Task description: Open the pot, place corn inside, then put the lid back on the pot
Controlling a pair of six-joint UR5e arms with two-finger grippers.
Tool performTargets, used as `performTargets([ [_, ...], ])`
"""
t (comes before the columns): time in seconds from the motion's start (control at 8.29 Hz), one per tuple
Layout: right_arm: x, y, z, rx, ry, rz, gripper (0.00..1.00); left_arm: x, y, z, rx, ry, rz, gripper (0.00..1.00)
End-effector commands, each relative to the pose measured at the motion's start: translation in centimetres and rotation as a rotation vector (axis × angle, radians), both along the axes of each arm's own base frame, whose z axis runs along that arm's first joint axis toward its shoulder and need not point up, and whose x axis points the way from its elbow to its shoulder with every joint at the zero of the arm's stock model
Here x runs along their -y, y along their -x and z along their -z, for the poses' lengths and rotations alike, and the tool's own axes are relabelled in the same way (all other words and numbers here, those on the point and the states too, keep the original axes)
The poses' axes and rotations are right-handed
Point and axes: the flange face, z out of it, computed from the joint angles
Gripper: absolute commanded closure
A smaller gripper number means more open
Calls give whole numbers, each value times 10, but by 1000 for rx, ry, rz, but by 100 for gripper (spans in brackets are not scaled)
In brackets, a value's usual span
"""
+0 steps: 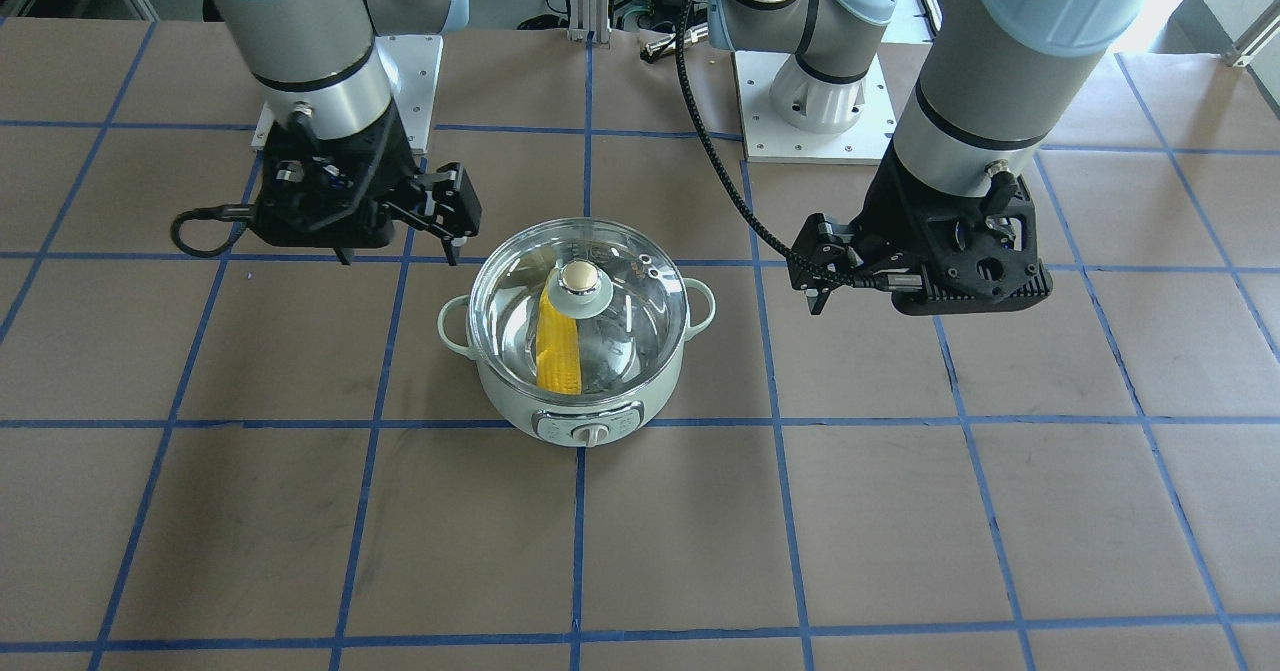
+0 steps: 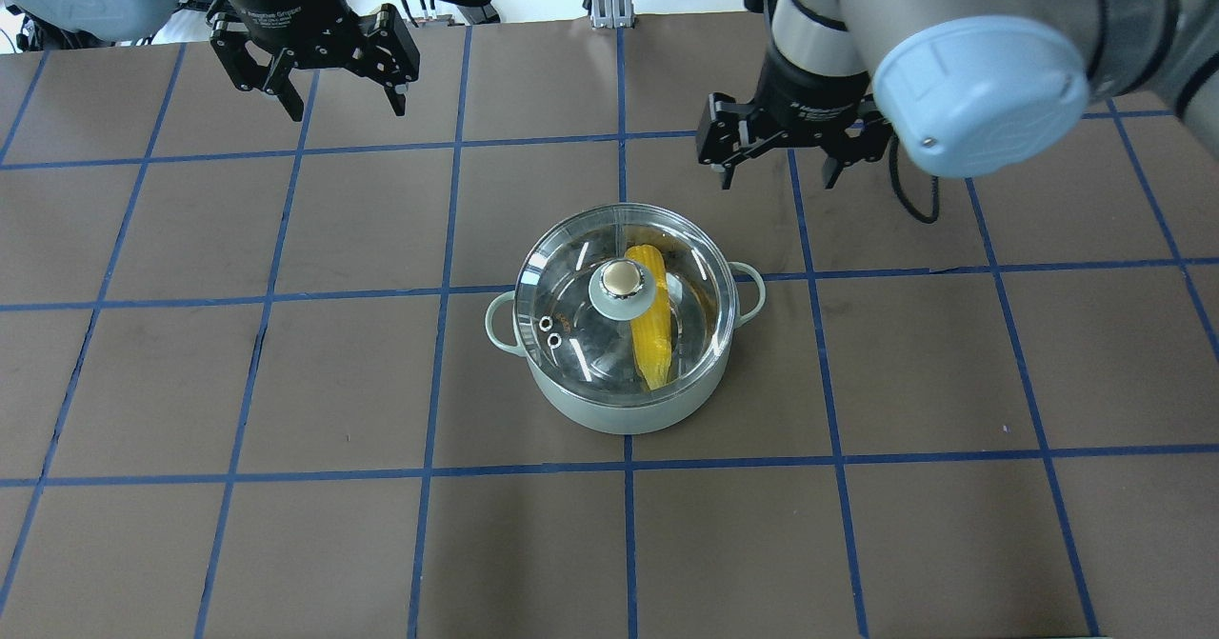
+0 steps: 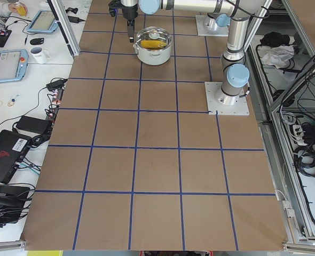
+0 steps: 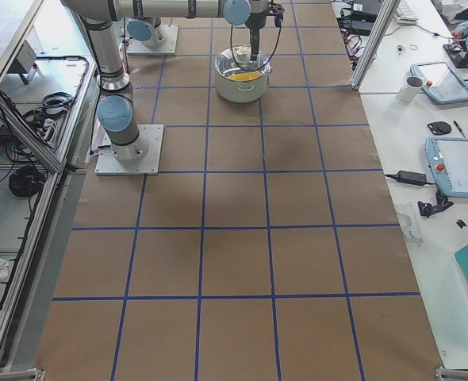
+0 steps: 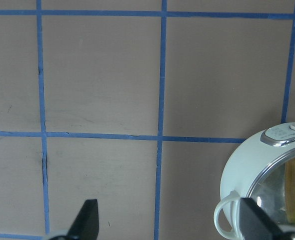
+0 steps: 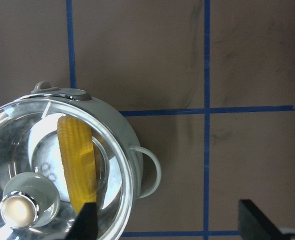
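Note:
The pale mint-green pot (image 1: 515, 391) stands mid-table with its control knob facing the operators' side. The clear glass lid (image 1: 620, 301) with its gold-beige knob sits on the pot (image 2: 609, 415). The yellow corn (image 1: 558, 346) lies inside, seen through the glass lid (image 2: 571, 287) beside the knob; the corn also shows in the overhead view (image 2: 653, 339). My left gripper (image 2: 345, 106) is open and empty, held above the table off to the pot's side (image 5: 247, 165). My right gripper (image 2: 779, 177) is open and empty, close to the pot's other side, with corn (image 6: 77, 160) and lid (image 6: 112, 150) below it.
The table is brown paper with a blue tape grid (image 2: 624, 463). Both arm base plates (image 1: 810, 111) are at the robot's edge. A black cable (image 1: 715, 166) hangs by the left arm. Side benches hold tablets (image 4: 456, 163) and a mug (image 3: 38, 53).

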Motion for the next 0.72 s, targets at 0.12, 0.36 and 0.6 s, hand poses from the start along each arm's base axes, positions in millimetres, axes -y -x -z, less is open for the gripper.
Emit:
performTargets([
  [0.12, 2, 48, -29, -7, 0, 12, 0, 0, 0, -7, -2, 12, 16, 0],
  [0.36, 1, 45, -27, 0, -8, 8, 0, -1, -1, -6, 7, 11, 16, 0],
  [0.6, 0, 45, -27, 0, -12, 8, 0, -4, -2, -6, 12, 8, 15, 0],
])
